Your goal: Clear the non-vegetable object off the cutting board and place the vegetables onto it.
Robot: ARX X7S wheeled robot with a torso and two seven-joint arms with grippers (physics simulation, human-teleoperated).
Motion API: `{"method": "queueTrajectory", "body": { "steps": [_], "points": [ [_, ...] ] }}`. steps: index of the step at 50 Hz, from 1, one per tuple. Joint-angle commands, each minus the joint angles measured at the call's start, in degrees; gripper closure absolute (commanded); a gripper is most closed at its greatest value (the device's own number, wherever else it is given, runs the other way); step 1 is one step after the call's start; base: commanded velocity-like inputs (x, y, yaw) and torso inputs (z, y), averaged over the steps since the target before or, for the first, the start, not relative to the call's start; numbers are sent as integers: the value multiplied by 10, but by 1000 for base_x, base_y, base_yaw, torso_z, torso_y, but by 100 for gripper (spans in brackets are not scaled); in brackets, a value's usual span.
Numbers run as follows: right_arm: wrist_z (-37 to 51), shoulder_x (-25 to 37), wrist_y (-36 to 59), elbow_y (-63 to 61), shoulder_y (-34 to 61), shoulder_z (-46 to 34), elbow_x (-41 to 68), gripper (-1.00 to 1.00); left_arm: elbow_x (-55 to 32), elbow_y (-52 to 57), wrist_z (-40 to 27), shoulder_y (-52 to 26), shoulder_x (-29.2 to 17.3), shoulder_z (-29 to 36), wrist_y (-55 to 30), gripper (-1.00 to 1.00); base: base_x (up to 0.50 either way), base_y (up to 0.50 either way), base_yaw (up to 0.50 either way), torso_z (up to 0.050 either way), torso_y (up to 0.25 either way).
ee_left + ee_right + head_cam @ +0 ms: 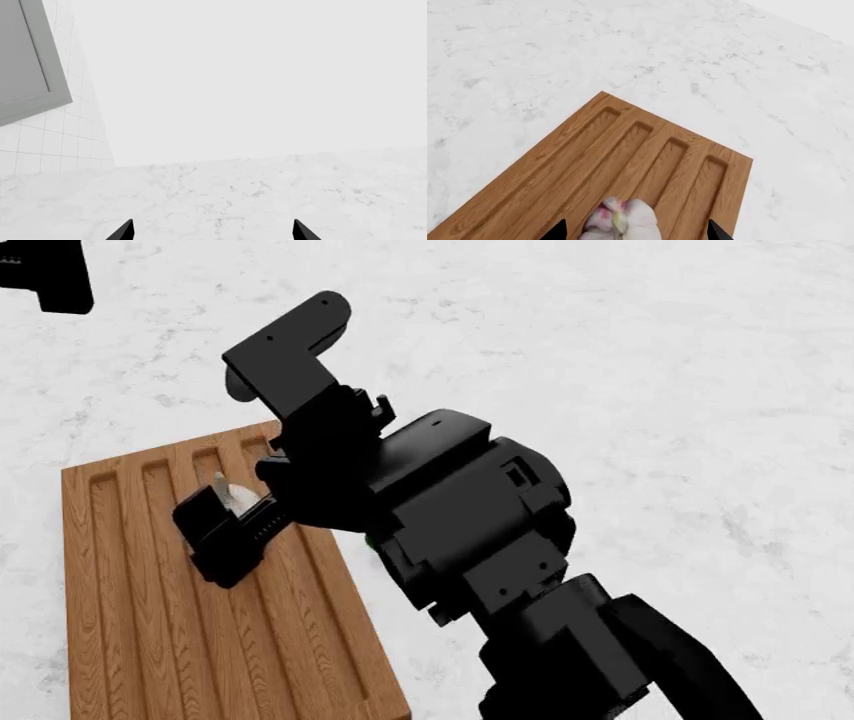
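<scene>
The brown grooved cutting board [147, 640] lies on the white marble counter at the lower left of the head view. On it sits one of the vegetables, a white bulb with purplish patches; its pointed tip [222, 483] shows beside the arm. My right gripper [635, 231] is open over the board, its two dark fingertips apart on either side of the bulb without touching it. In the head view that gripper [227, 535] covers most of the bulb. My left gripper [213, 231] is open over bare marble, far from the board [47, 275]. No other vegetable is clearly in view.
My right arm [467, 530] fills the middle of the head view and hides the counter behind it. The marble counter [667, 360] spreads around the board. In the left wrist view a tiled wall [60, 145] and a grey framed panel [27, 55] stand at the counter's end.
</scene>
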Motion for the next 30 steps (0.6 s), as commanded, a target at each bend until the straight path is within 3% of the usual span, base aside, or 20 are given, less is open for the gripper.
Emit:
{"method": "queueTrajectory", "body": {
  "steps": [1, 30],
  "points": [
    [-4, -8, -37, 20, -4, -53, 50, -100, 2, 22, 19, 21, 8, -13, 3, -100, 0, 0, 0, 0, 0],
    [-5, 1, -43, 8, -25, -104, 81, -100, -9, 51, 12, 28, 0, -23, -15, -100, 0, 0, 0, 0, 0]
  ]
}}
